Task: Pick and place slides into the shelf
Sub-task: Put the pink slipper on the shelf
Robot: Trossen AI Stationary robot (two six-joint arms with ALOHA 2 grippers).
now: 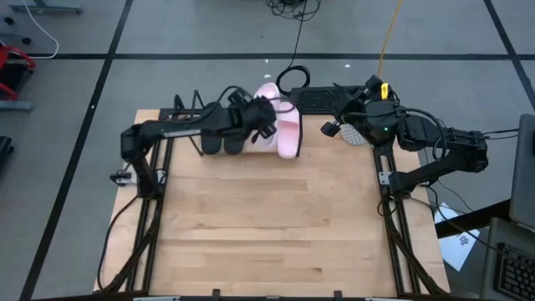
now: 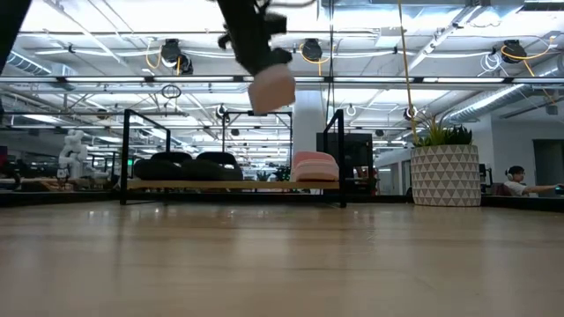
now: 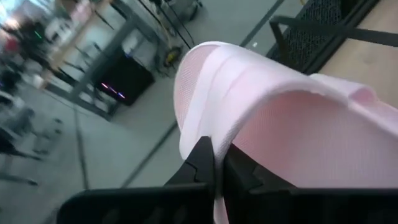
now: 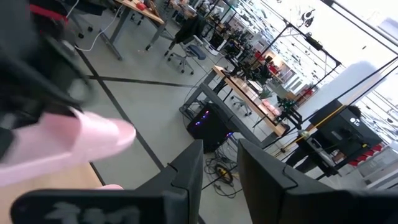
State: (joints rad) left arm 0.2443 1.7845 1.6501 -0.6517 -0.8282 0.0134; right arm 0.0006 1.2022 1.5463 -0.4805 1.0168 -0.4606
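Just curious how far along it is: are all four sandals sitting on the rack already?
No: the left end effector holds one pink slide in the air above the shelf.

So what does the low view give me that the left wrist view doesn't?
Only the low view shows the shelf whole: two black slides on its left part, one pink slide towards its right end, and the carried pink slide hanging well above the board. Only the left wrist view shows the grip: the left pincer closed on the pink slide's edge, with the keyboard beyond. Both show the held pink slide off the shelf.
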